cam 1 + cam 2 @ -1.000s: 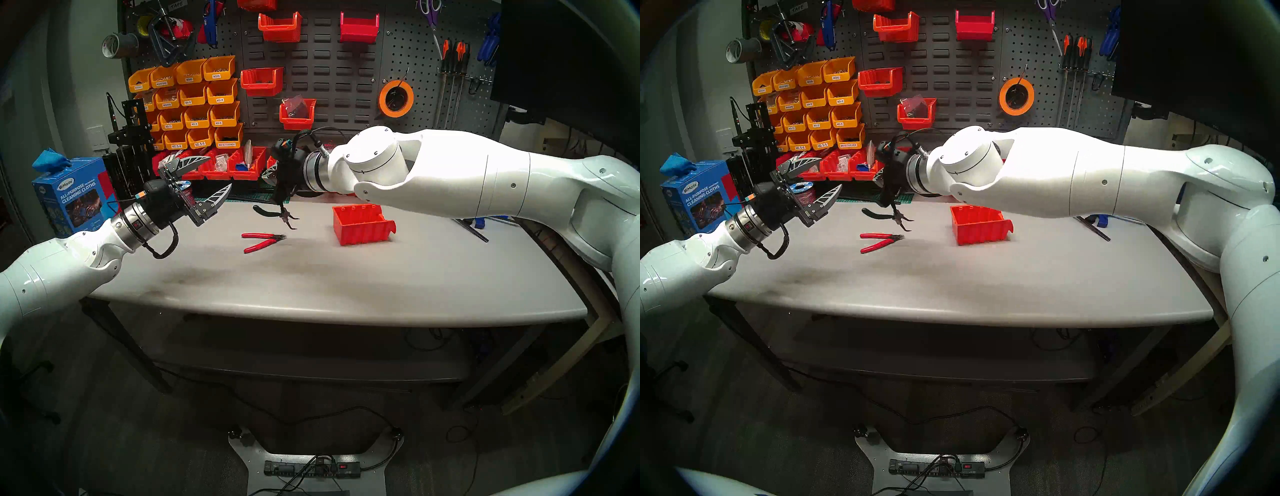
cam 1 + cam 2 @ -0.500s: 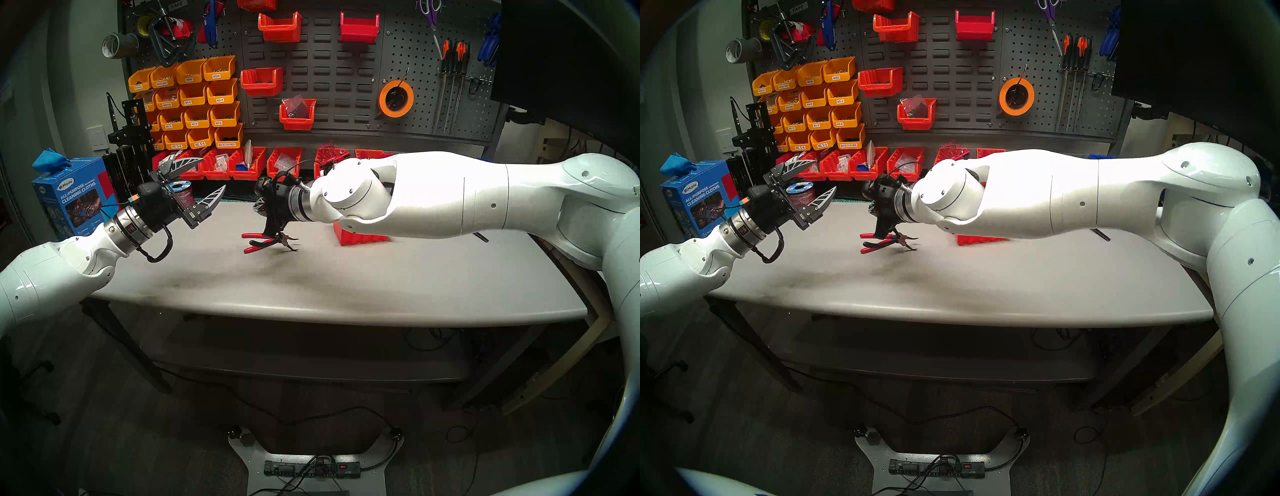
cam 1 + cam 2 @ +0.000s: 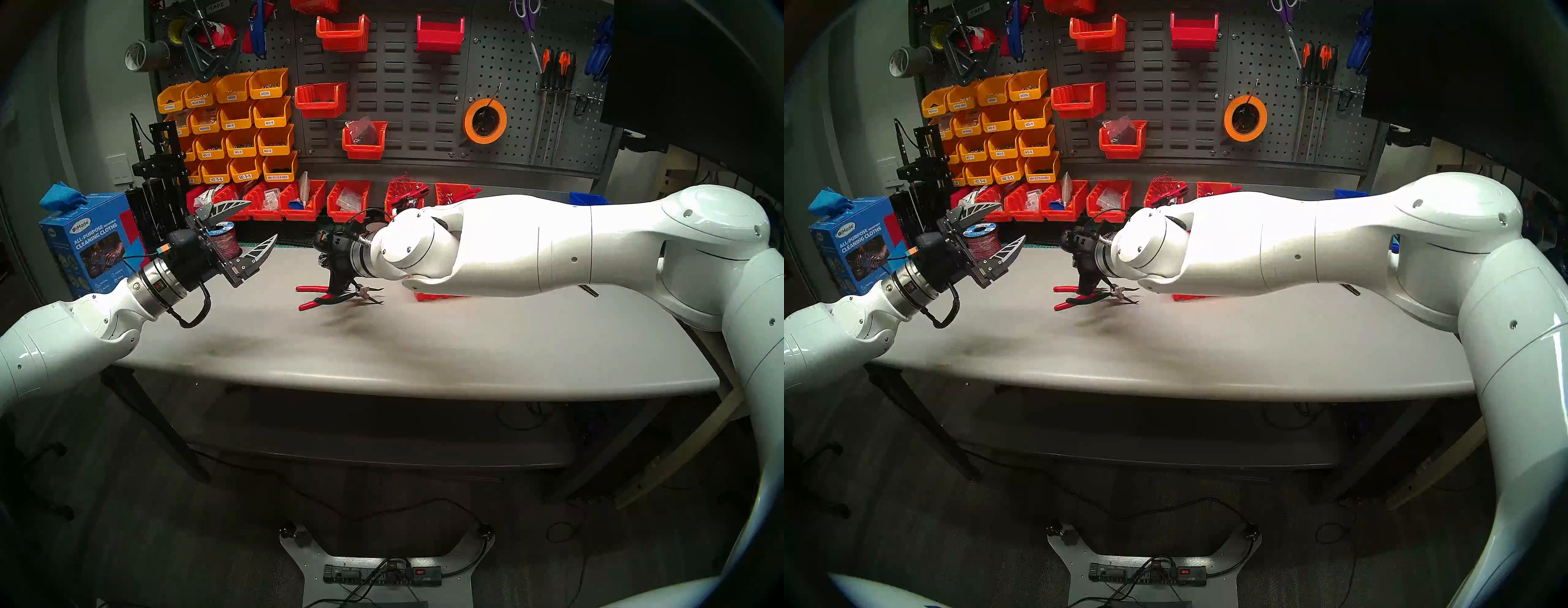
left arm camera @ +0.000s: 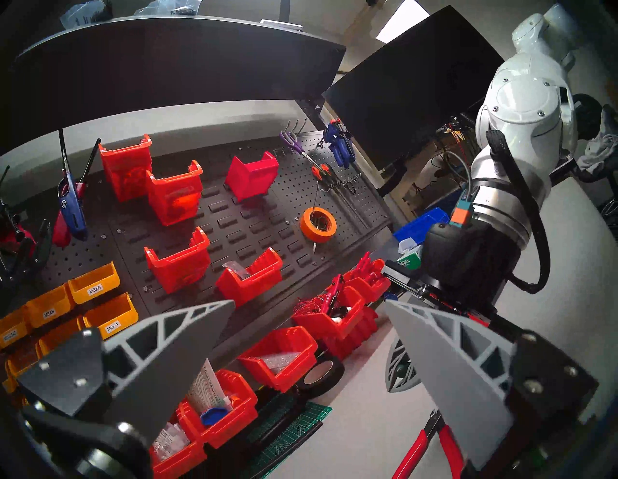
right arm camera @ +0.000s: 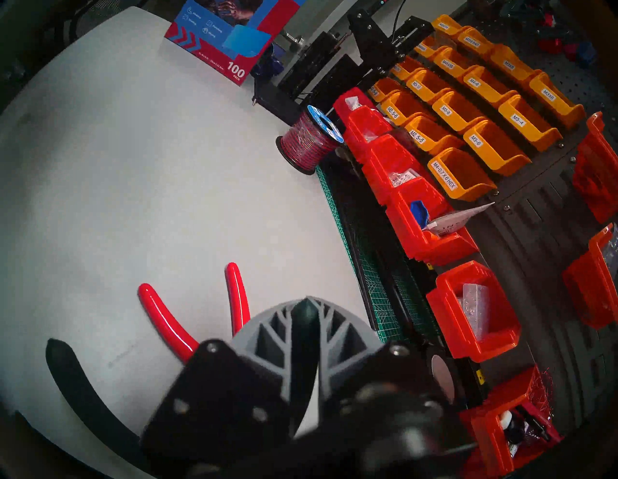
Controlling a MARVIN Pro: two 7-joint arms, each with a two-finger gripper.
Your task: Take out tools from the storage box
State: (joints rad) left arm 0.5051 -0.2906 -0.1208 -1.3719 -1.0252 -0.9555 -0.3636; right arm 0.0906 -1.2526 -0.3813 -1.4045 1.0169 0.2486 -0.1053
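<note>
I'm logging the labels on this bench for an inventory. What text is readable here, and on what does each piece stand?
"ALL-PURPOSE CLEANING CLOTHS": blue cloth box.
"100": the same box's red side, in the right wrist view.
"M4-0.7 X 6 HEX": yellow bin.
"M2.5-5": yellow bin.
"M3-6": yellow bin.
"M3-4": yellow bin.
"M3X6": yellow bin.
"TAPE": pegboard tag.
Other bin labels: too blurred.

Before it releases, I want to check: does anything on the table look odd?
The right tool holds the pliers low across the red cutters, over their handles, not over bare table. Whether they touch I cannot tell. Nothing looks spilled or damaged.
</note>
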